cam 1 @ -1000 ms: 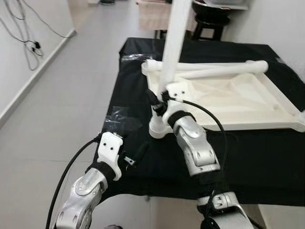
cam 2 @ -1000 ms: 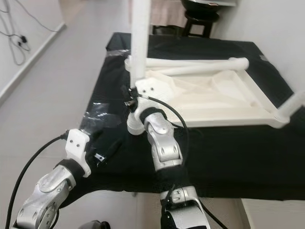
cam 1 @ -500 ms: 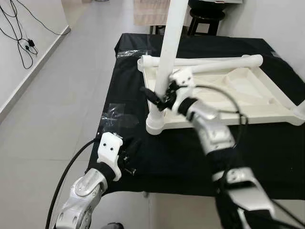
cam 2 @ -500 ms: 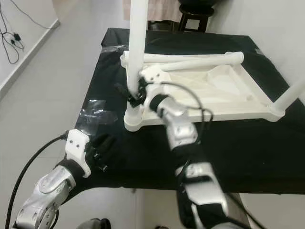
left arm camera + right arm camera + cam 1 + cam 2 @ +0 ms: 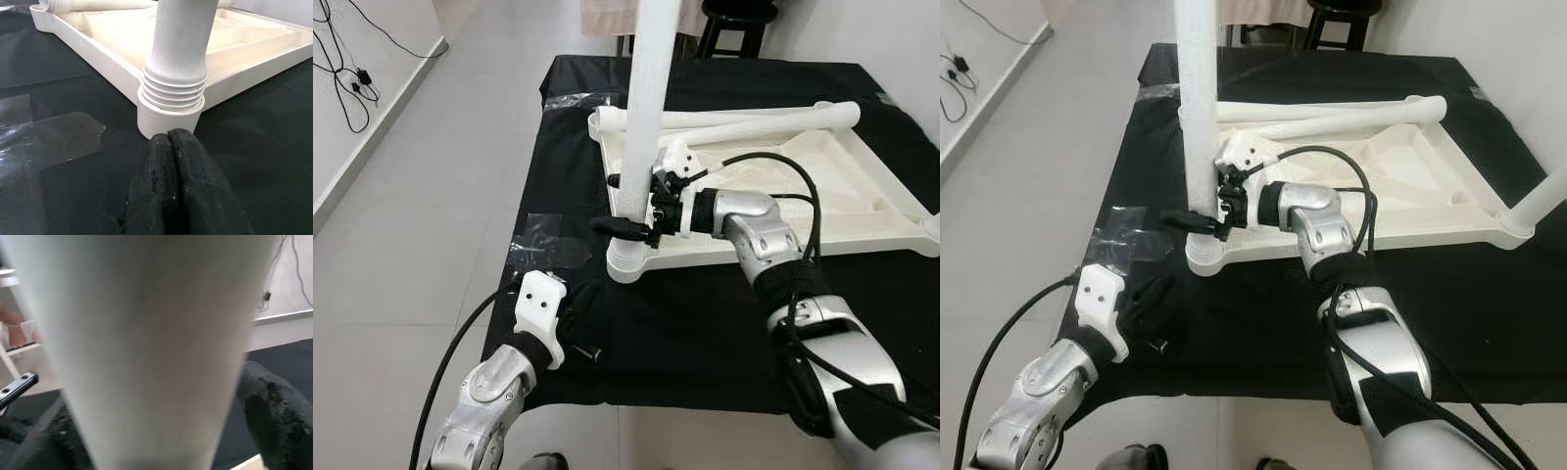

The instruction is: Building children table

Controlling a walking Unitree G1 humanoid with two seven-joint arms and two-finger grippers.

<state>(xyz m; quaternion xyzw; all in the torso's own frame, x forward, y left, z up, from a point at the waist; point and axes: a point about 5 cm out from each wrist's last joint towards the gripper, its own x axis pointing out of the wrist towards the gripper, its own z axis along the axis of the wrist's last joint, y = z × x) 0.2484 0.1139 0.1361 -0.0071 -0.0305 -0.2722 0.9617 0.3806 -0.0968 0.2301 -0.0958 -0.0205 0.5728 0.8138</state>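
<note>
Right arm reaches in from the near right, forearm bent leftward across the upturned white tabletop (image 5: pixel 822 186) lying on the black cloth (image 5: pixel 705 313). Right gripper (image 5: pixel 631 206) stands open around the upright white leg (image 5: pixel 641 117) low down, one black finger each side, just above its socket at the tabletop's near left corner. Two loose legs (image 5: pixel 754 122) lie along the far rim. Left gripper (image 5: pixel 173 147) rests low on the cloth, near left of that corner, fingers pressed together, holding nothing. Clear tape patch (image 5: pixel 548 245) on the cloth beside it.
</note>
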